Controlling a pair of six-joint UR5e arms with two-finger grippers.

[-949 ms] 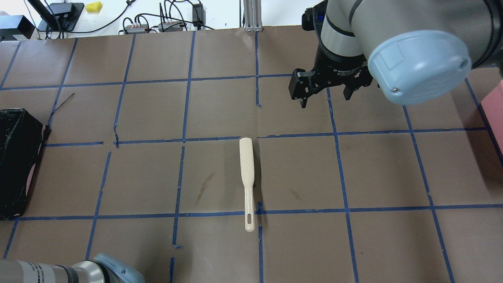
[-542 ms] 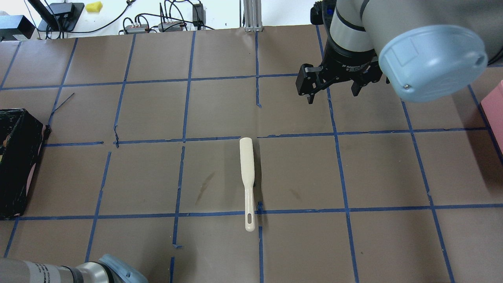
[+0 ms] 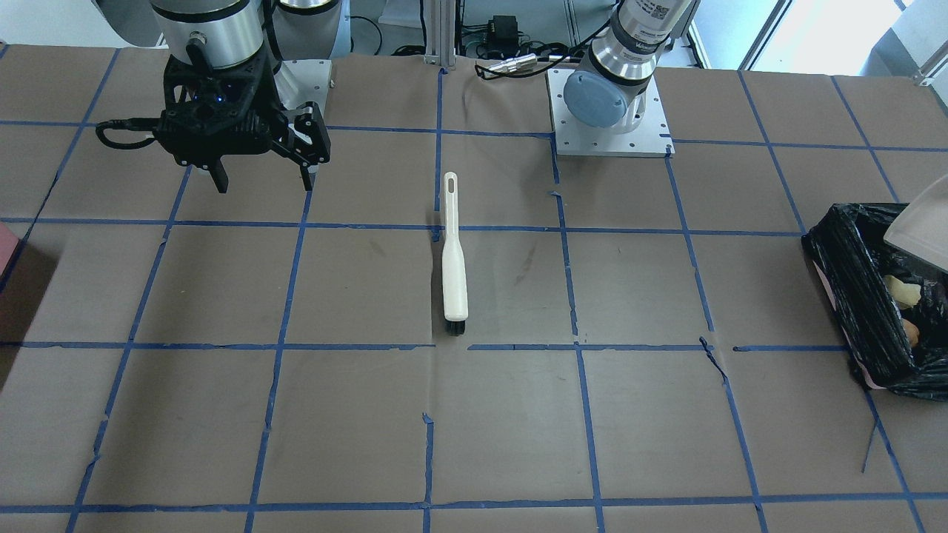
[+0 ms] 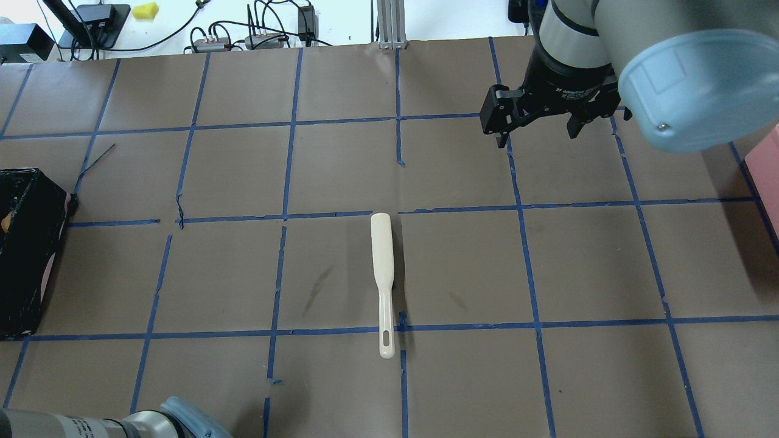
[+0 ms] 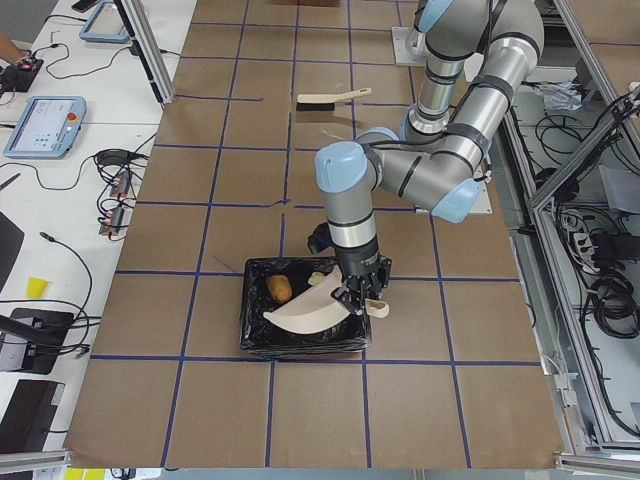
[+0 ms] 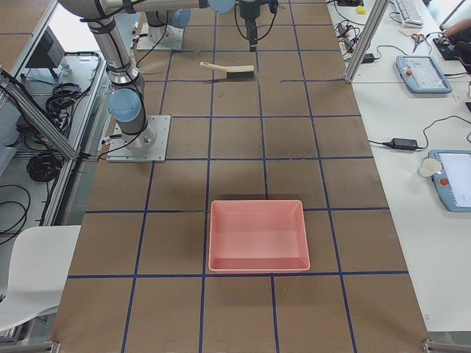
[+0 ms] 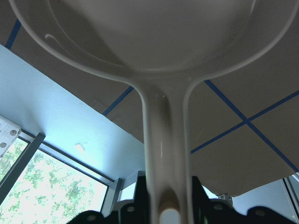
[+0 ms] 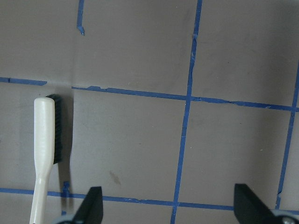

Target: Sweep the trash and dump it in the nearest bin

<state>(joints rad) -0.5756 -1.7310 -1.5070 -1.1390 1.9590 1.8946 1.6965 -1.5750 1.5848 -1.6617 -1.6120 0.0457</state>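
Observation:
The bin (image 5: 255, 335), lined with a black bag, stands at the table's left end; it also shows in the front-facing view (image 3: 852, 296) and the overhead view (image 4: 24, 255). The trash lies inside it: a tan potato-shaped lump (image 5: 280, 289) and small yellow-orange chunks (image 3: 900, 290). My left gripper (image 5: 365, 300) is shut on the handle of a cream dustpan (image 5: 305, 315), tilted over the bin; the handle fills the left wrist view (image 7: 161, 140). My right gripper (image 4: 535, 137) is open and empty, high over the far right of the table.
A cream brush (image 4: 383, 267) with black bristles lies at mid-table, handle toward the robot; it shows in the right wrist view (image 8: 44, 140). A pink tray (image 6: 257, 204) sits at the right end. Cables and boxes lie beyond the far edge.
My right gripper has moved right and farther from the brush, staying open. The left arm's elbow has shifted slightly right. The brush has not moved.

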